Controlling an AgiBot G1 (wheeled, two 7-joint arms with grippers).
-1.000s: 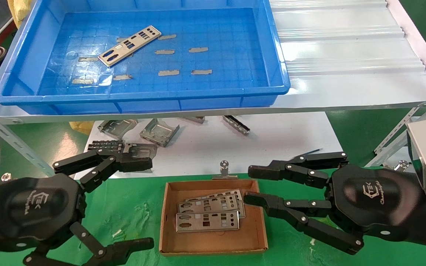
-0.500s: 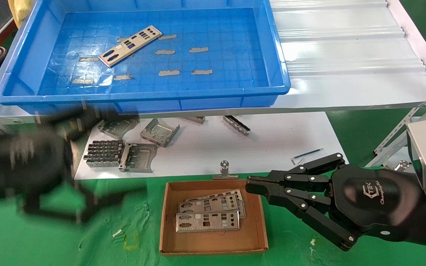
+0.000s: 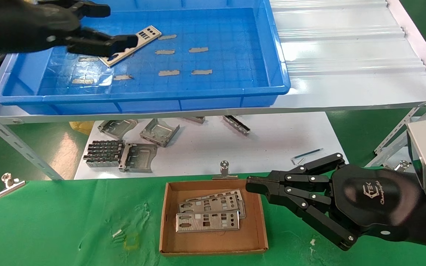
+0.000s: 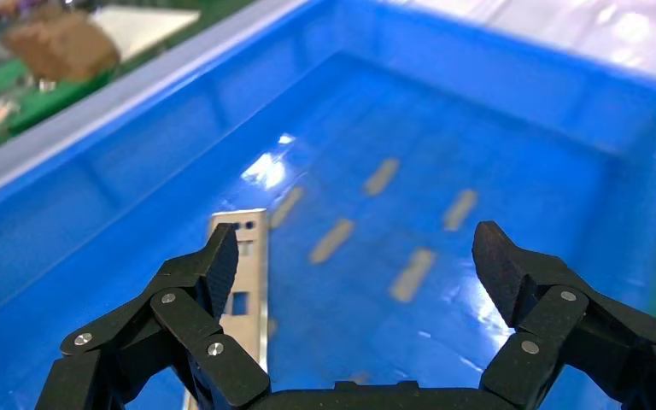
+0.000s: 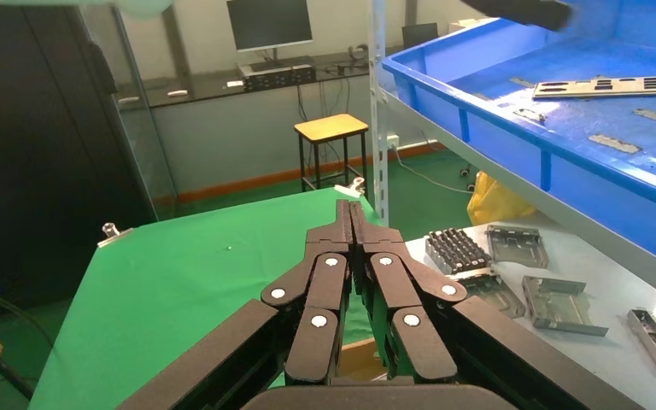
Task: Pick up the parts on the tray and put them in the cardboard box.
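One silver punched plate (image 3: 144,37) lies on the floor of the blue tray (image 3: 272,55); it also shows in the left wrist view (image 4: 246,282) and the right wrist view (image 5: 615,85). My left gripper (image 3: 104,24) is open and empty over the tray's far left, its near finger over the plate's left end; the wrist view shows the jaws (image 4: 359,260) wide apart above the tray floor. The cardboard box (image 3: 213,242) holds three plates (image 3: 207,220). My right gripper (image 3: 252,186) is shut and empty beside the box's right edge.
Beige tape strips (image 3: 168,72) dot the tray floor. Bulky grey metal brackets (image 3: 159,132) lie on the white sheet under the shelf. Binder clips (image 3: 225,170) hold the green cloth. A white corrugated sheet (image 3: 346,55) lies right of the tray.
My left arm has risen from the green table's near left up to the tray, over the plate. My right gripper shut a second ago and has stayed still since.
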